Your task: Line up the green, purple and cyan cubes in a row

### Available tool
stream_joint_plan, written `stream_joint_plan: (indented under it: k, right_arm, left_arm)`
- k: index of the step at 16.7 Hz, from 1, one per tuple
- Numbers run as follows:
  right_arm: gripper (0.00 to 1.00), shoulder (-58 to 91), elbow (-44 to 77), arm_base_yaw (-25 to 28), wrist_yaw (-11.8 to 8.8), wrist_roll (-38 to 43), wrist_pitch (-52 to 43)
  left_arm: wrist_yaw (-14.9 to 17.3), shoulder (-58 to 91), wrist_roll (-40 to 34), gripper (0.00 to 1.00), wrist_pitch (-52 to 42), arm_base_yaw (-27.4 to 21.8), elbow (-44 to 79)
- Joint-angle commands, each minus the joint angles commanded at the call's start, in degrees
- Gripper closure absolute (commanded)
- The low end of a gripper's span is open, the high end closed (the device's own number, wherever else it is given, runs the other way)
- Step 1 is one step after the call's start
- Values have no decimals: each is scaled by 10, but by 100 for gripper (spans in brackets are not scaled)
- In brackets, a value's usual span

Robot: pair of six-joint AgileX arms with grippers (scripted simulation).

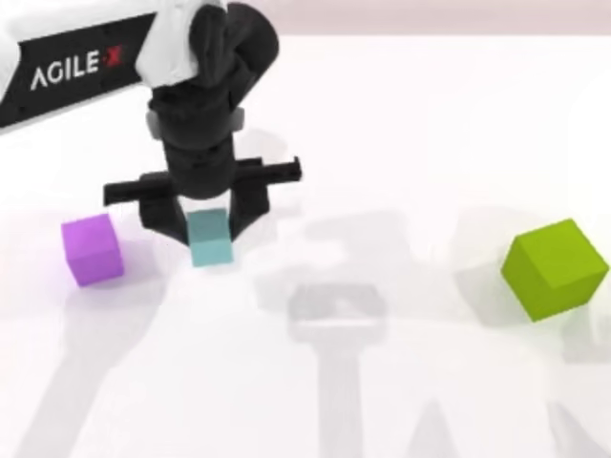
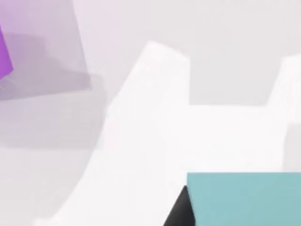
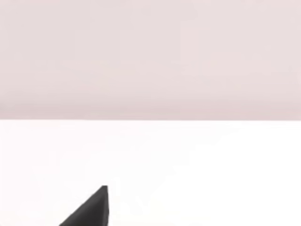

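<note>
The small cyan cube (image 1: 211, 244) sits left of centre in the top view, with my left gripper (image 1: 208, 227) reaching down over it, shut on it with a dark finger on each side. In the left wrist view one dark fingertip (image 2: 181, 212) presses the cyan cube's (image 2: 244, 200) side. The purple cube (image 1: 93, 249) stands just to the left of the cyan one, a small gap apart, and its edge shows as the purple cube (image 2: 3, 56) in the left wrist view. The big green cube (image 1: 555, 268) rests far to the right. Only a fingertip (image 3: 94, 209) of my right gripper shows, held over bare table.
The table (image 1: 401, 124) is white and plain. Grey arm shadows (image 1: 336, 315) fall across its middle between the cyan and green cubes. My right arm is outside the top view.
</note>
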Motion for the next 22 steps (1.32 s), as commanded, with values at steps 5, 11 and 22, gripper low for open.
stream_joint_plan:
  k: [5,11,22]
  right_arm:
    - [0,0,0,0,0,0,0]
    - [0,0,0,0,0,0,0]
    - [0,0,0,0,0,0,0]
  left_arm:
    - [0,105,-81,100,-89,-121,202]
    - [-1,194,-158,100,-168,-243,378]
    - [-1,195,-164,100,-87,-251,297]
